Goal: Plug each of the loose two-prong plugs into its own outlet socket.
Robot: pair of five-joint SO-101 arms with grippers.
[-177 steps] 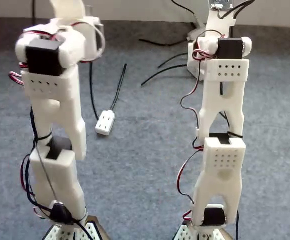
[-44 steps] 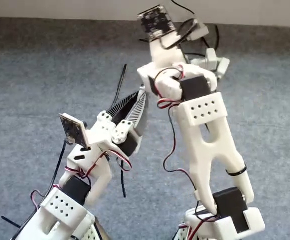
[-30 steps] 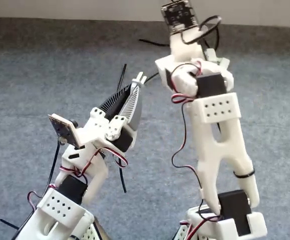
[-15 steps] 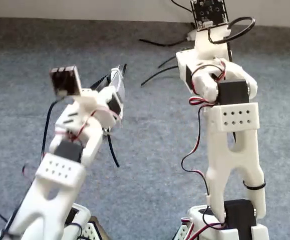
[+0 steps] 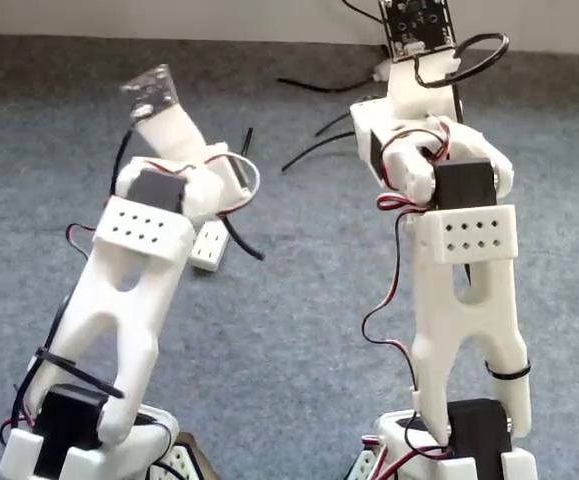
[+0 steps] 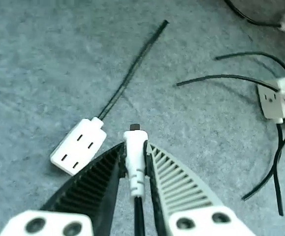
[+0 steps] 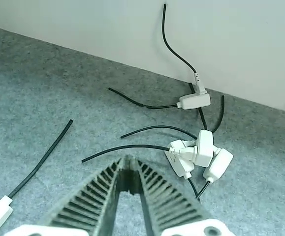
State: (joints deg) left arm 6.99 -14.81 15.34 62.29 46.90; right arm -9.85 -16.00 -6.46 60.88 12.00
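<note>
1. Grips a white plastic two-prong plug (image 6: 135,167) on a black cord in the left gripper (image 6: 135,147), poised just beside a white rectangular outlet socket (image 6: 78,146) on grey carpet (image 6: 39,64).
2. Shows the right gripper (image 7: 127,167) clenched shut, holding nothing, near a cluster of white corded plugs (image 7: 197,151).

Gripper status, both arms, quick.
Left gripper: shut on a white two-prong plug.
Right gripper: shut, holding nothing.
</note>
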